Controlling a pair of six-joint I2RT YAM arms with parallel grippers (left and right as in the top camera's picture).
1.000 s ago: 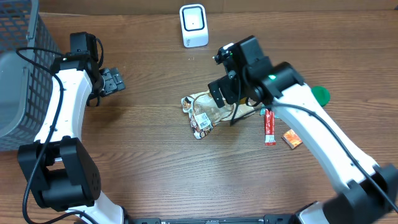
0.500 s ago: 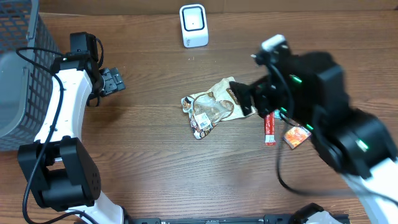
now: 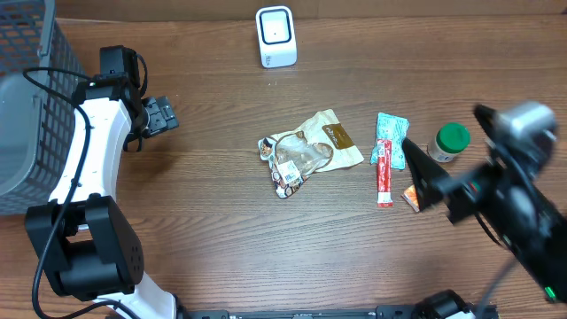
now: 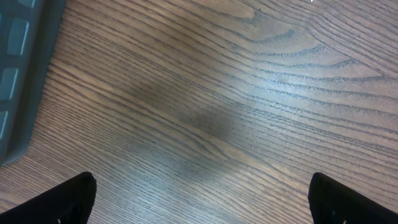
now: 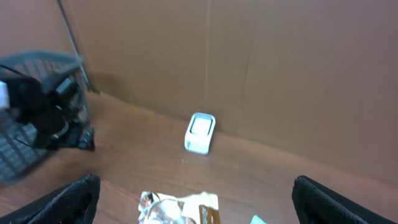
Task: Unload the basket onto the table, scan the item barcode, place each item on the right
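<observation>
The white barcode scanner (image 3: 275, 35) stands at the back middle of the table, also seen as the scanner (image 5: 200, 132) in the right wrist view. A crumpled clear and brown snack bag (image 3: 306, 151) lies mid-table with a white label at its lower left; the bag's top edge (image 5: 180, 210) shows in the right wrist view. My right gripper (image 3: 432, 182) hangs open and empty at the front right, raised above the small items, apart from the bag. My left gripper (image 3: 159, 115) is open over bare wood at the left, its fingertips (image 4: 68, 199) holding nothing.
To the right of the bag lie a red stick pack (image 3: 384, 173), a teal packet (image 3: 390, 139), a green-lidded jar (image 3: 450, 142) and a small orange packet (image 3: 414, 197). A grey plastic basket (image 3: 22, 106) stands at the left edge; a cardboard wall (image 5: 249, 56) backs the table.
My right arm has pulled away from above the snack bag to the front right and risen, uncovering the small items. The bag stays on the table. The left arm has not moved.
</observation>
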